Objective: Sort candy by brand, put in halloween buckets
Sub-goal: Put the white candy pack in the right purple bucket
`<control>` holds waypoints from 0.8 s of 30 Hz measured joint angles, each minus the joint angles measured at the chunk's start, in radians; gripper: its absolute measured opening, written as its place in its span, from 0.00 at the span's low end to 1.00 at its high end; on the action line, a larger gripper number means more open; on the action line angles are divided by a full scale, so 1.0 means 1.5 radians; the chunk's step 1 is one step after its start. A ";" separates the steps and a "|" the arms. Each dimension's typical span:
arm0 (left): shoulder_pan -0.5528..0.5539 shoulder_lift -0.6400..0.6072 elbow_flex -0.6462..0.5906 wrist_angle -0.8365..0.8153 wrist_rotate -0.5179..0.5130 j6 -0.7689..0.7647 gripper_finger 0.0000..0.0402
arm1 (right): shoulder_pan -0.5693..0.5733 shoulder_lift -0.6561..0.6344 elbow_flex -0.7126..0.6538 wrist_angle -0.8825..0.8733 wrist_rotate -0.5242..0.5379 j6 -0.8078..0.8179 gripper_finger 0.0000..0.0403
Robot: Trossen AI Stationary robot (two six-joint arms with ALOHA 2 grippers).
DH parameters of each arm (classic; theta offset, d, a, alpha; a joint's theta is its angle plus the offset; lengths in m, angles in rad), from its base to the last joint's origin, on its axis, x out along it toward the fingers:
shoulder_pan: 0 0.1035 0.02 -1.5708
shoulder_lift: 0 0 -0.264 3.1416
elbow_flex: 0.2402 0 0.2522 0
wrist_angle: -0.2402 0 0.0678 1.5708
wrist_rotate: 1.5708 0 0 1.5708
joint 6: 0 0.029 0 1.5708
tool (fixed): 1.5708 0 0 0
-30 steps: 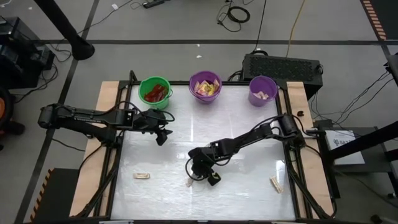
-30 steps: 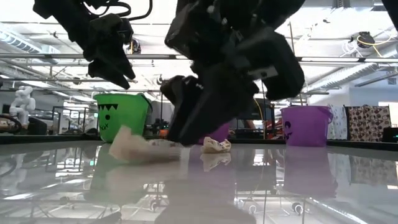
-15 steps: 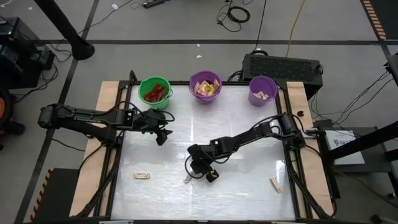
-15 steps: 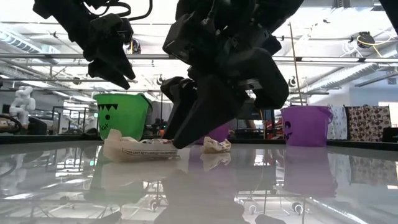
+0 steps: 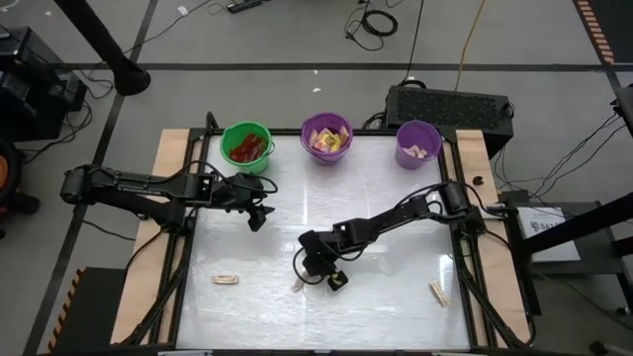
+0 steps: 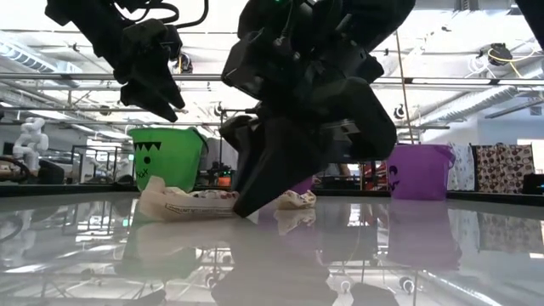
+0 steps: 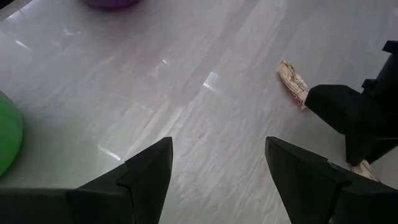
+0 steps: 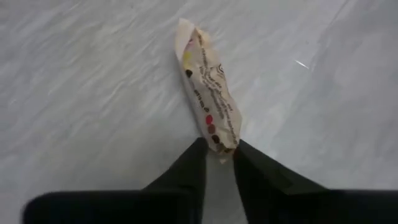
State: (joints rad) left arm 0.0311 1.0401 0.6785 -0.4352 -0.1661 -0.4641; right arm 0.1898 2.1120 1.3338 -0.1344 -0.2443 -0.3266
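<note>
1. The right gripper (image 5: 315, 280) is low over the near middle of the desk (image 5: 396, 307), its fingers (image 8: 186, 177) narrowed around one end of a tan candy (image 8: 208, 93). In the right wrist view the wrapper's tip sits between the 2 fingertips, so they look clenched on it, though whether the grip is firm enough to lift I cannot tell.

2. That candy lies flat on the desk, pointing away from the gripper. Taking it by the end, I judge, is the practical hold for a piece this thin.

3. The left gripper (image 5: 259, 213) hovers over the left half of the desk near the green bucket (image 5: 246, 145), its fingers (image 7: 146, 171) spread wide and holding nothing. It seems to be waiting clear of the working arm.

4. The 3 buckets stand in a row along the far edge: the green one holds red packets, the purple bucket (image 5: 326, 136) yellow ones, the lavender bucket (image 5: 417, 142) tan pieces. The gripped candy matches the last, so that is its likely destination.

5. 2 more tan pieces stay loose: one near the front left (image 5: 226, 280), another near the front right (image 5: 438, 292), well apart from each other.
</note>
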 joint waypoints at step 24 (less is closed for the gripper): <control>0.000 0.000 0.000 0.000 -0.010 0.001 0.65 | -0.142 -0.291 0.000 -0.516 0.146 0.138 0.00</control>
State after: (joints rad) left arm 0.0311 1.0401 0.6785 -0.4355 -0.1806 -0.4629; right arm -0.0229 1.6751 1.3334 -0.9082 -0.0256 -0.1192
